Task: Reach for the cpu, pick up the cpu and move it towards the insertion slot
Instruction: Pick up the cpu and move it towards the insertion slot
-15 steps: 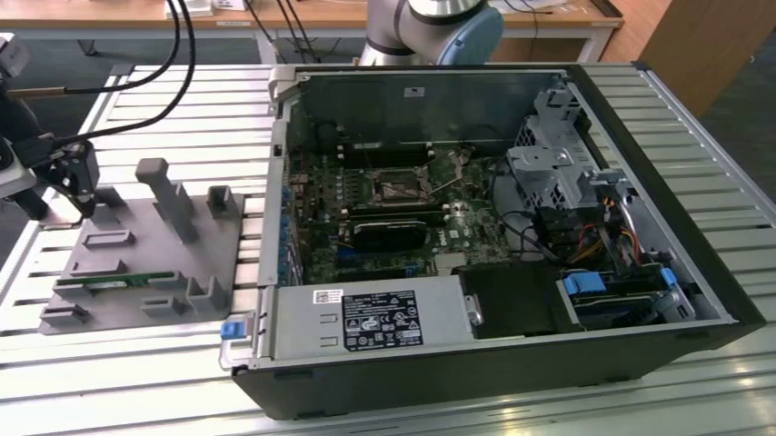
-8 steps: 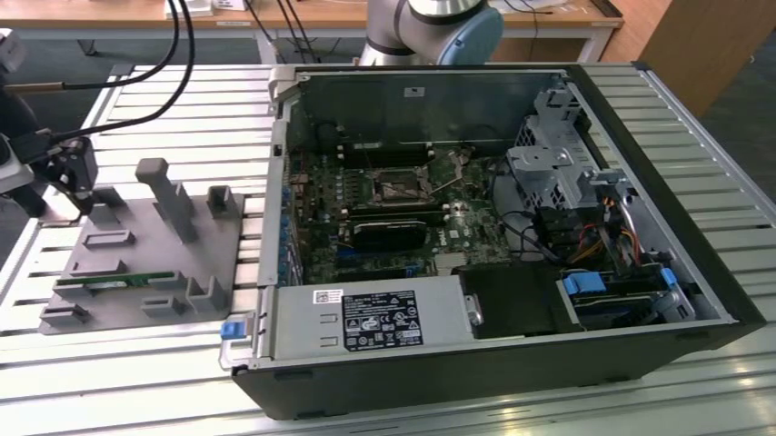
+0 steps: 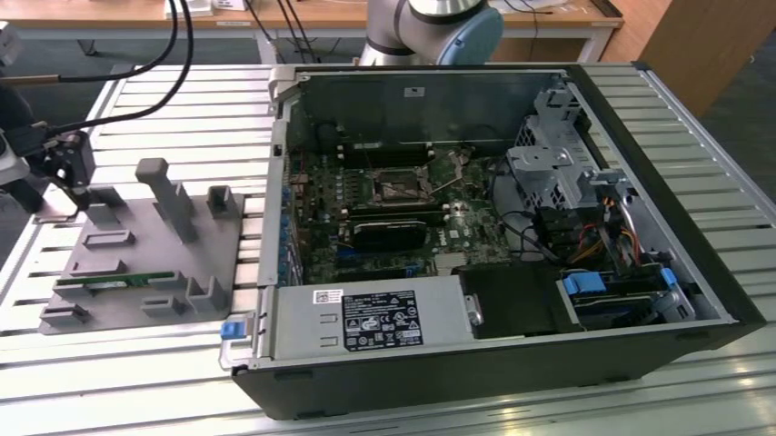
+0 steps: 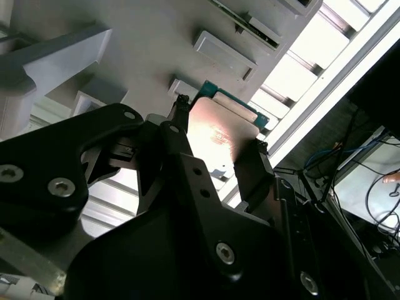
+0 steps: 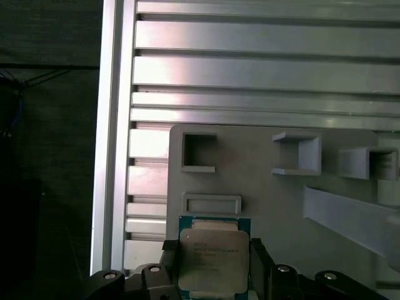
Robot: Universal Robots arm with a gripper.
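Note:
The cpu (image 5: 211,259), a flat silvery square with a teal rim, lies between my two black fingers in both wrist views. My gripper (image 5: 212,250) has a finger against each of two opposite edges of the cpu (image 4: 219,134), so it looks shut on it. The chip is just over the grey fixture plate (image 5: 262,194). In the exterior view my gripper (image 3: 78,195) hangs over the far corner of that plate (image 3: 134,250), at the exterior view's left. The insertion slot (image 3: 397,188), a square socket with a metal frame, sits on the motherboard inside the open computer case (image 3: 606,300), well away from my gripper.
The fixture plate carries raised grey posts (image 3: 164,195) and a green memory stick (image 3: 115,282). It rests on a ribbed aluminium table (image 3: 158,109). Black cables (image 3: 170,54) run to the arm. The case walls, the drive cage (image 3: 552,168) and the power supply (image 3: 370,318) ring the socket.

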